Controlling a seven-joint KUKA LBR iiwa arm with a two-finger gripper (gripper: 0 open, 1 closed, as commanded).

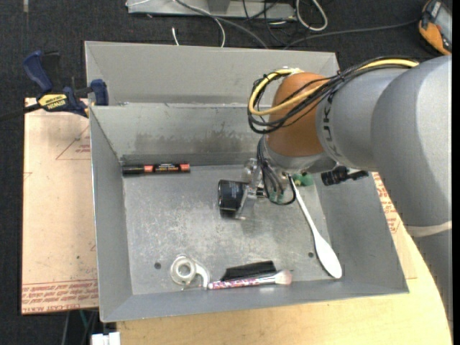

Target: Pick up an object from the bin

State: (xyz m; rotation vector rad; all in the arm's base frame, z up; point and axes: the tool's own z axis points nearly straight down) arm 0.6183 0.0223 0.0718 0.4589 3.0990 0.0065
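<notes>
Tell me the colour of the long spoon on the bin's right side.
The spoon is white, clearest in the camera view.

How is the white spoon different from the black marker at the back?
The spoon is white; the marker is black with red-orange bands. The spoon lies slanted at the right; the marker lies straight across at the back left. Both are long and thin.

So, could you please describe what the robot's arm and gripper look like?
The arm is a thick grey cylinder with dark lettering near its wrist. An orange dome-shaped cover caps the wrist, with yellow and black cables looped over it. The gripper is small, silvery metal with wires.
</notes>
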